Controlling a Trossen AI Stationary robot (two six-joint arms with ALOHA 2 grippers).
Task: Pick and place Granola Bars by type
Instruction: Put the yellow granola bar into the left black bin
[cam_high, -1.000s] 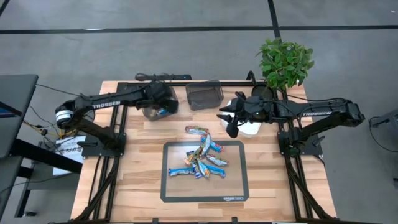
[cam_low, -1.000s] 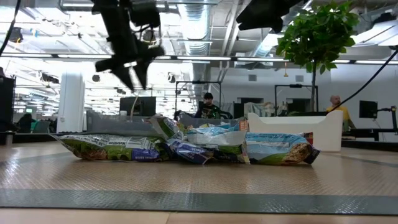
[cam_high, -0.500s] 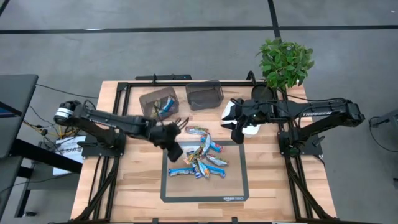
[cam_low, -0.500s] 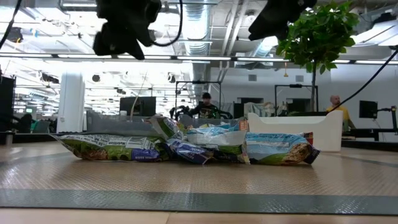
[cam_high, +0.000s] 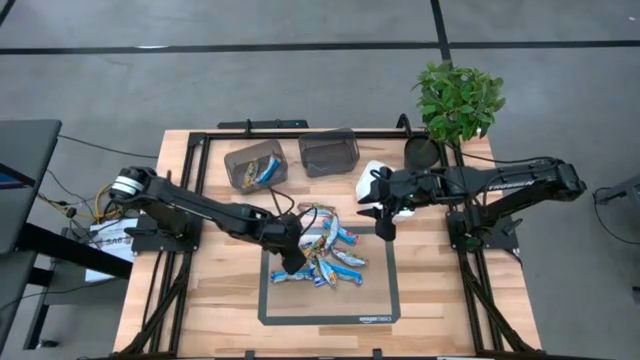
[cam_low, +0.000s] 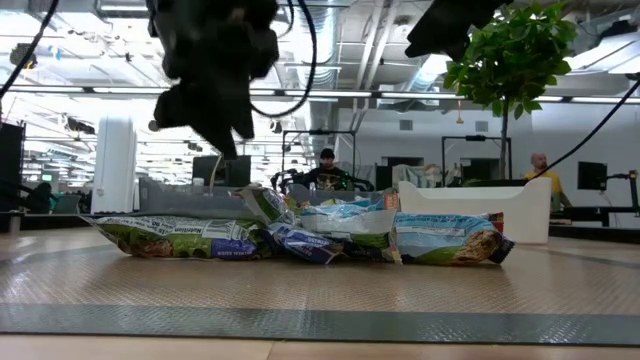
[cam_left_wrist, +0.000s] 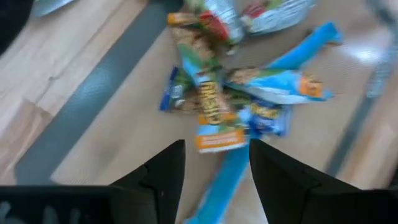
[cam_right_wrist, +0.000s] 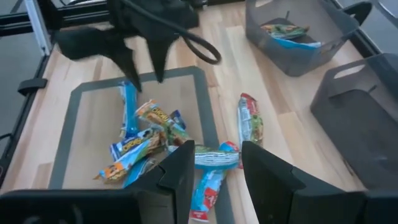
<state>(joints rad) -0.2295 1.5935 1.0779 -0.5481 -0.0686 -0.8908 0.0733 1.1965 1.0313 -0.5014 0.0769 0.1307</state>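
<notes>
At the far left of the high view a dark monitor edge (cam_high: 25, 185) juts in beside the wooden table (cam_high: 215, 310). The left arm reaches from the left edge toward the middle, and the left gripper (cam_high: 291, 262) hangs over the left side of the grey-bordered mat (cam_high: 380, 305) at centre. In its wrist view the two fingers (cam_left_wrist: 163, 174) stand apart with nothing between them, poised over the Granola Bars (cam_high: 325, 252), which lie in a loose heap on the upper half of the mat, blue wrappers mixed with tan and orange. One bar (cam_high: 316, 210) lies off the mat, just above its top edge.

Above the heap, at upper centre, stand two dark bins: the left bin (cam_high: 236, 160) holds a couple of bars (cam_high: 264, 172), the right bin (cam_high: 329, 152) looks bare. To the right, the right gripper (cam_high: 385, 229) hovers by the mat's upper right corner, fingers parted and empty, partly covering a white tray (cam_high: 371, 172). A potted plant (cam_high: 458, 100) sits at the table's upper right.

In the low view the heap (cam_low: 300, 235) fills the middle, the tray (cam_low: 480, 210) behind it at right, and people (cam_low: 330, 170) show far off in the room.
</notes>
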